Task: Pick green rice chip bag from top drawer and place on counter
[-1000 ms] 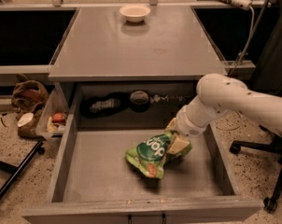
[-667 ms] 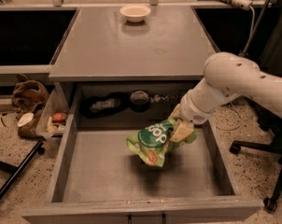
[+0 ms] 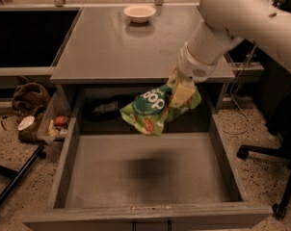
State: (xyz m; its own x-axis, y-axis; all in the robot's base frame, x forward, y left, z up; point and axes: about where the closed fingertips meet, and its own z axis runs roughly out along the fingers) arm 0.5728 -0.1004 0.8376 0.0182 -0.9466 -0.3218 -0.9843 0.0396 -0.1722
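Note:
The green rice chip bag (image 3: 152,107) hangs in the air, tilted, above the back of the open top drawer (image 3: 150,170) and just in front of the counter's front edge. My gripper (image 3: 180,93) is shut on the bag's right end, with my white arm reaching in from the upper right. The bag's shadow falls on the drawer's grey bottom. The counter (image 3: 131,44) stretches behind and above the drawer.
A small pale bowl (image 3: 139,12) stands at the back of the counter. Dark objects (image 3: 104,109) lie at the drawer's back left. A clear bin of clutter (image 3: 56,124) and a brown bag (image 3: 27,100) sit at the left. A black chair base (image 3: 275,177) stands at the right.
My gripper has lifted the bag off the drawer's bottom, up and back toward the counter's edge. The arm has risen with it.

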